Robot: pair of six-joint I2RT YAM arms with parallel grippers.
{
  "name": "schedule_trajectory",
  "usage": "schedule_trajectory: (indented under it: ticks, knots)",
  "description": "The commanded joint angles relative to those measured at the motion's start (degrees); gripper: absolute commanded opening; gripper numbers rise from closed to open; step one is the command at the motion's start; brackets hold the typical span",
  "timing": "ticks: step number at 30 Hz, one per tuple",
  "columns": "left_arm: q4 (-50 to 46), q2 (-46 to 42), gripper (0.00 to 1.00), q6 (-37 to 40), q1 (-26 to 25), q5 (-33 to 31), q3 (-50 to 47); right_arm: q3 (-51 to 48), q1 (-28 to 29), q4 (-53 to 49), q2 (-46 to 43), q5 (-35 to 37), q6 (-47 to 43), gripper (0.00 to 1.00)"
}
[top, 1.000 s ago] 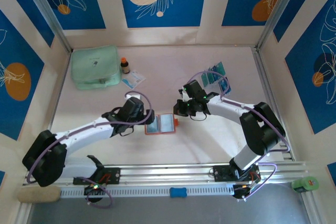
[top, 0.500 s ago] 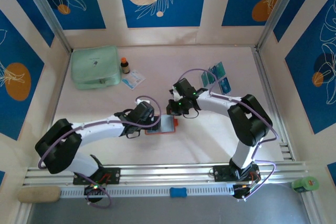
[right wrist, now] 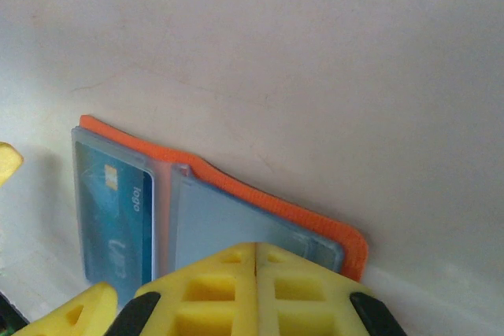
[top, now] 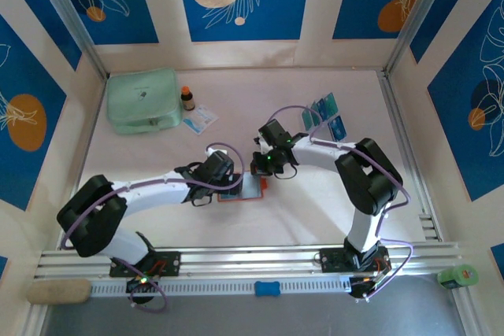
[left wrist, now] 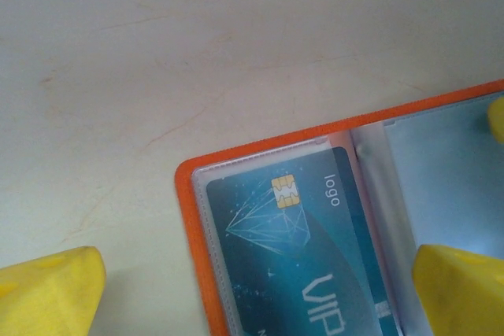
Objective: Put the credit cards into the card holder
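Observation:
The orange card holder (top: 250, 189) lies open on the table between the arms. A teal credit card (left wrist: 303, 261) with a chip sits in its left clear pocket, also seen as the teal card (right wrist: 118, 222) in the right wrist view. My left gripper (left wrist: 252, 297) is open, its yellow fingertips (left wrist: 47, 293) on either side of that left half. My right gripper (right wrist: 257, 273) is shut with nothing between its pads, its tips over the holder's right pocket (right wrist: 228, 222). More credit cards (top: 325, 105) lie loose at the back right.
A mint-green zip pouch (top: 143, 100) sits at the back left, with a small brown bottle (top: 187, 98) and a white-and-blue packet (top: 200, 119) beside it. The aluminium rail (top: 260, 261) runs along the near edge, and a green roll (top: 458, 276) lies outside it.
Both grippers have closed in on the card holder: the left one moved right over its left half, the right one moved left and down to its right half.

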Motion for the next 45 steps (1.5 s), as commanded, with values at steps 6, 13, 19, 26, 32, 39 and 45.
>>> schedule_trajectory:
  ticks: [6,13,19,26,32,39,45]
  knots:
    - [-0.63,1.31,1.00,1.25,-0.72,-0.59,1.83,-0.96,1.15,2.65,3.80,-4.04,1.94,0.00]
    - [-0.16,1.74,1.00,1.43,-0.90,-0.35,2.08,-2.11,0.90,4.53,4.03,-5.02,3.22,0.00]
    - [0.31,2.63,1.00,1.46,-1.19,-0.26,2.21,-2.48,0.80,5.43,4.31,-5.67,4.13,0.00]
    - [0.54,3.83,1.00,1.48,-1.43,-0.86,1.33,-2.48,0.54,5.52,3.60,-6.14,4.46,0.00]
    - [0.86,4.72,1.00,1.14,-1.43,-1.06,0.35,-2.52,-0.29,4.82,0.70,-6.35,4.46,0.01]
    - [2.33,5.24,0.96,0.80,-1.48,-0.35,-0.63,-3.95,-1.24,4.55,-3.34,-5.45,5.31,0.12]
    - [3.13,5.15,0.92,0.62,-1.43,-0.11,-1.31,-5.24,-0.74,5.74,-3.05,-5.39,6.38,0.16]
